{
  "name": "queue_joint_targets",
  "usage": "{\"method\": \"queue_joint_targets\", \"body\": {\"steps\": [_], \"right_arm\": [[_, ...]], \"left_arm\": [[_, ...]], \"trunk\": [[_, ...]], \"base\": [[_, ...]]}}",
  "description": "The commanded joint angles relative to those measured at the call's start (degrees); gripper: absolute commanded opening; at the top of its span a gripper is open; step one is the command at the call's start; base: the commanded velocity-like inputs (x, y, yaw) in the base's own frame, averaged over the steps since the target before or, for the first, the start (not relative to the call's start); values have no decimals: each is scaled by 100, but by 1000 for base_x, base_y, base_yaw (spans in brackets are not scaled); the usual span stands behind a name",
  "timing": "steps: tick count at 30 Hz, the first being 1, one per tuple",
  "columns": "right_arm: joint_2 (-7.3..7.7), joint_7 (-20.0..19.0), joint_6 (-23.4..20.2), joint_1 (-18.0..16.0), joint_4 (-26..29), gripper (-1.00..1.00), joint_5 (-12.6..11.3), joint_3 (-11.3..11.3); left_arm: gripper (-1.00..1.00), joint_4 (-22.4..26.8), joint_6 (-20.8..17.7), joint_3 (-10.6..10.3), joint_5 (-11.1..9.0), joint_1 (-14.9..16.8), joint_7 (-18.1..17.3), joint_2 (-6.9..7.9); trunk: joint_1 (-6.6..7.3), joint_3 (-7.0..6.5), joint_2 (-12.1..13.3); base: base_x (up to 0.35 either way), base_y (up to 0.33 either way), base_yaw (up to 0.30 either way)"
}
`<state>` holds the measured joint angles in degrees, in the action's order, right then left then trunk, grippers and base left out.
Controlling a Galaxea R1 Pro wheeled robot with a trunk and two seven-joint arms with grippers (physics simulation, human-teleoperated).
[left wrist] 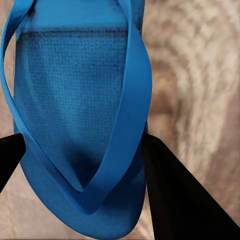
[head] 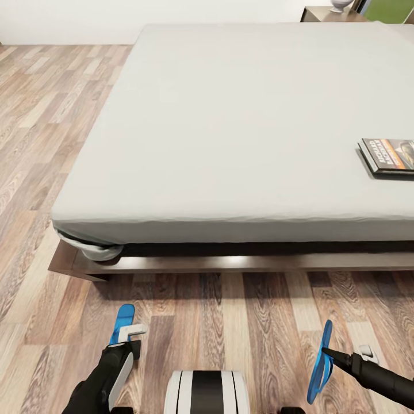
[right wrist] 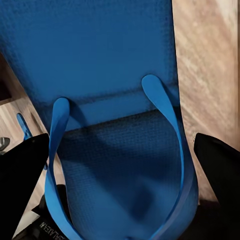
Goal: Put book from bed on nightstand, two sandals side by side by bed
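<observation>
The book (head: 388,156) lies flat on the off-white mattress of the bed (head: 230,126), close to the picture's right edge. On the floor in front of the bed frame, my left gripper (head: 125,340) is shut on one blue sandal (head: 123,321). In the left wrist view, that left gripper (left wrist: 82,150) has its black fingers (left wrist: 175,195) pressed against both sides of the sandal (left wrist: 75,100). My right gripper (head: 328,352) is shut on the other sandal (head: 318,368), which stands on edge above the planks. That sandal (right wrist: 115,65) sits between the right gripper's fingers (right wrist: 220,165).
The bed's dark wooden frame (head: 230,263) juts out at floor level, with a corner at the left (head: 69,265). Wood-plank floor (head: 230,322) stretches between the two sandals and to the bed's left. A brown furniture top (head: 322,12) with a white object shows beyond the bed's far right corner.
</observation>
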<state>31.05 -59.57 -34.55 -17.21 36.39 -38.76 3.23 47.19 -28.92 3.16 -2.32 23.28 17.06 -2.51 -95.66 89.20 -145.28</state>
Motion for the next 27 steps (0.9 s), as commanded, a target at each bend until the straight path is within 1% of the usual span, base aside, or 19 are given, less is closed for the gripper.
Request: {"method": "queue_joint_targets", "body": {"steps": [1, 11, 13, 27], "right_arm": [[1, -2, -44, -2, 0, -100, -36, 2], [1, -2, -43, -2, 0, -100, -36, 1], [2, -2, -45, -2, 0, -100, -36, 2], [4, -7, -43, -2, 5, -100, -36, 2]], "left_arm": [[-100, 9, -26, 9, -14, 1, 23, -4], [-100, 15, -26, 9, -14, 1, 25, -4], [-100, 13, -26, 9, -14, 1, 25, -4], [-100, 18, -26, 8, -14, 1, 25, -5]], "trunk": [[1, 4, -2], [1, 4, -2], [-4, 48, -4], [-4, 48, -4]], "base": [[0, 0, 0], [0, 0, 0], [0, 0, 0], [0, 0, 0]]}}
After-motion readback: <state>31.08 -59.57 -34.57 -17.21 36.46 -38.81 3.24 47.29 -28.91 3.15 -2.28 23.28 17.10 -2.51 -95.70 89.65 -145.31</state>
